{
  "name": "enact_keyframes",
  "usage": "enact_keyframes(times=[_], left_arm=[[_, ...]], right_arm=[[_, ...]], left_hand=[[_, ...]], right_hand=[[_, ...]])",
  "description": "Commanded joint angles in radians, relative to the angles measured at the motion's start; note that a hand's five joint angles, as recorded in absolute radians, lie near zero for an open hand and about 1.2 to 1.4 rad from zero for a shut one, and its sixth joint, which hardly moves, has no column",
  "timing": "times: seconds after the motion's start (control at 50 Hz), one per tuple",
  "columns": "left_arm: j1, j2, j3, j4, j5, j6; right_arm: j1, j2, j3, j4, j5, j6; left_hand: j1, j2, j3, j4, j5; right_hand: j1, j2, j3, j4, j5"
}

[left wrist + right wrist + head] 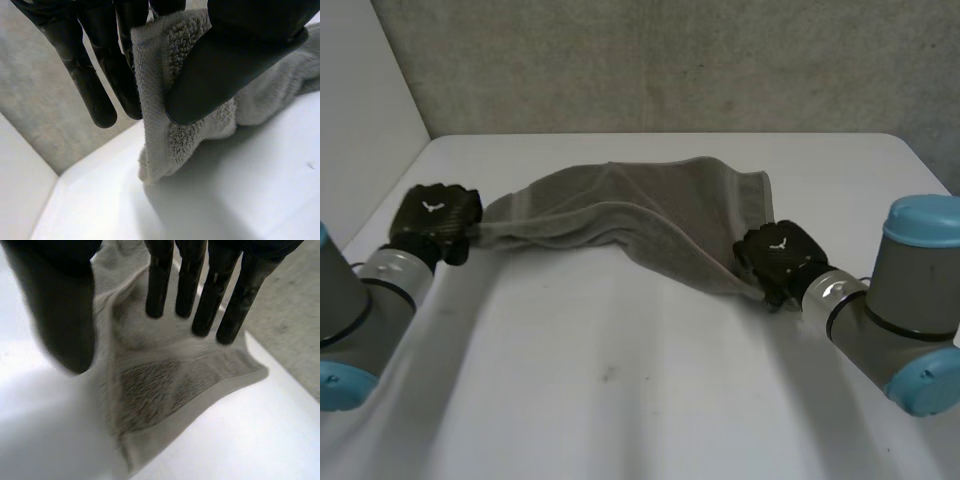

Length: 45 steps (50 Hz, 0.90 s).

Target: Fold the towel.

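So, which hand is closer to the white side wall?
Left. The left hand, pinching one towel end, is near the white side wall; the right hand is open at the other end, far across the table.

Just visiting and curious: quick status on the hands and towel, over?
Left hand pinching one end of the towel. Right hand open at the opposite end. Cloth held up only at the left end, sagging and bunched. Nothing in the way on the table.
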Motion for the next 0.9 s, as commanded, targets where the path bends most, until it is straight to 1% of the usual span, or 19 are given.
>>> enact_keyframes(times=[0.02, 0.16, 0.34, 0.5, 0.6, 0.7, 0.9], left_arm=[[0.034, 0.061, -0.007, 0.001, -0.001, -0.008], [0.053, 0.061, 0.000, 0.004, -0.001, -0.020], [0.054, 0.051, 0.010, 0.004, 0.001, -0.057], [0.053, 0.049, 0.030, 0.004, -0.001, -0.065], [0.054, 0.051, 0.030, 0.004, -0.001, -0.066], [0.056, 0.051, 0.033, 0.004, -0.001, -0.066], [0.054, 0.052, 0.070, 0.001, -0.004, -0.068]], right_arm=[[-0.027, -0.027, 0.057, -0.099, 0.013, 0.091], [-0.028, 0.049, 0.049, -0.074, 0.013, 0.136], [-0.031, 0.047, 0.048, -0.008, 0.011, 0.183], [-0.040, 0.065, 0.038, -0.021, 0.005, 0.215], [-0.040, 0.115, -0.006, -0.036, 0.017, 0.215], [-0.042, 0.135, -0.032, -0.036, 0.036, 0.215], [-0.048, 0.135, -0.048, -0.039, 0.036, 0.214]], left_hand=[[0.210, 0.179, 0.180, 0.178, 0.192], [0.210, 0.179, 0.180, 0.178, 0.192], [0.210, 0.179, 0.180, 0.178, 0.192], [0.210, 0.179, 0.180, 0.178, 0.192], [0.210, 0.179, 0.180, 0.178, 0.192], [0.210, 0.179, 0.180, 0.178, 0.192], [0.210, 0.179, 0.180, 0.178, 0.192]], right_hand=[[-0.172, -0.166, -0.174, -0.174, -0.157], [-0.172, -0.166, -0.174, -0.174, -0.157], [-0.187, -0.181, -0.188, -0.189, -0.172], [-0.070, -0.063, -0.071, -0.071, -0.054], [0.141, 0.148, 0.140, 0.140, 0.157], [0.183, 0.189, 0.181, 0.181, 0.198], [0.186, 0.192, 0.184, 0.184, 0.201]])
